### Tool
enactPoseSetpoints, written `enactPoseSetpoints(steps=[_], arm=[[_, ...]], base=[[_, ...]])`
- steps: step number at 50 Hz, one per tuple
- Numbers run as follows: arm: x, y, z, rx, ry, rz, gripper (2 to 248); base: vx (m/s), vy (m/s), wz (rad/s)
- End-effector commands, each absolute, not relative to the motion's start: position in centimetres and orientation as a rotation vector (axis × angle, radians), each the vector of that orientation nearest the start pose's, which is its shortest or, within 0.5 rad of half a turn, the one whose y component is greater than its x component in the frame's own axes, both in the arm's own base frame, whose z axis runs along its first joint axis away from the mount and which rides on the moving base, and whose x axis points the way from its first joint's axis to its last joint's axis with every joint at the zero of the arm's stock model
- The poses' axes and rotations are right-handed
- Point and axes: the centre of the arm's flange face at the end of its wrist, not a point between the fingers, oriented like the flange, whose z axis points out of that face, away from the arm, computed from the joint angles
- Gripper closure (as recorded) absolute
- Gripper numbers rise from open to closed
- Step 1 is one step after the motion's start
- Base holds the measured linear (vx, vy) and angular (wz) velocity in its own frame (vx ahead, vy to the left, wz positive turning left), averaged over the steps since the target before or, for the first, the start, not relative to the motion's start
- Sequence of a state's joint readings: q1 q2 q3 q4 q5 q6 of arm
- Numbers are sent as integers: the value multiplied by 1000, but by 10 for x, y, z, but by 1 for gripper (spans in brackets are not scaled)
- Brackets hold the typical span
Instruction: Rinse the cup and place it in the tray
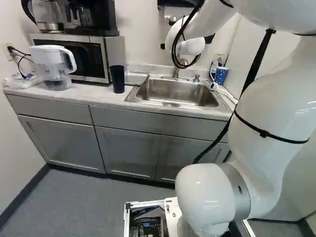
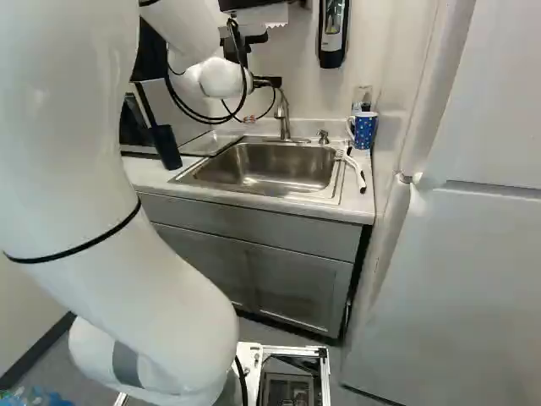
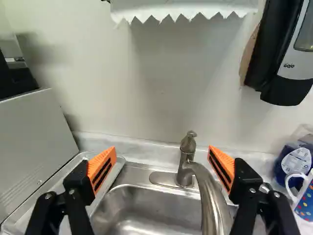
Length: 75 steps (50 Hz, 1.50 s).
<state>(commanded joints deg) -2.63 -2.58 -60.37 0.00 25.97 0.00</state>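
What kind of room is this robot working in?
Probably a small kitchen or break room: there's a sink with a faucet, a microwave on the counter, and a water pitcher beside it.

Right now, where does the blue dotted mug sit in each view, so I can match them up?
Left base view: the mug stands beyond the sink's right-hand end, near the wall.
Right base view: the mug is right of the faucet.
Wrist view: the mug, partly shown, is beside the gripper, on the soap dispenser's side.
Shared landmark: the sink.
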Motion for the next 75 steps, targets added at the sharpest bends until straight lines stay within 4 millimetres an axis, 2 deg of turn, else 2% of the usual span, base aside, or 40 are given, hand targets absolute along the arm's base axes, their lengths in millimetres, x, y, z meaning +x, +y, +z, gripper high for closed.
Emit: enactPoseSetpoints(steps=[57,75], arm=[[608,-30,629,-2488,62,-1967,3],[627,-30,628,-2484,60,-1972,3]], base=[[0,0,0],[0,0,0]])
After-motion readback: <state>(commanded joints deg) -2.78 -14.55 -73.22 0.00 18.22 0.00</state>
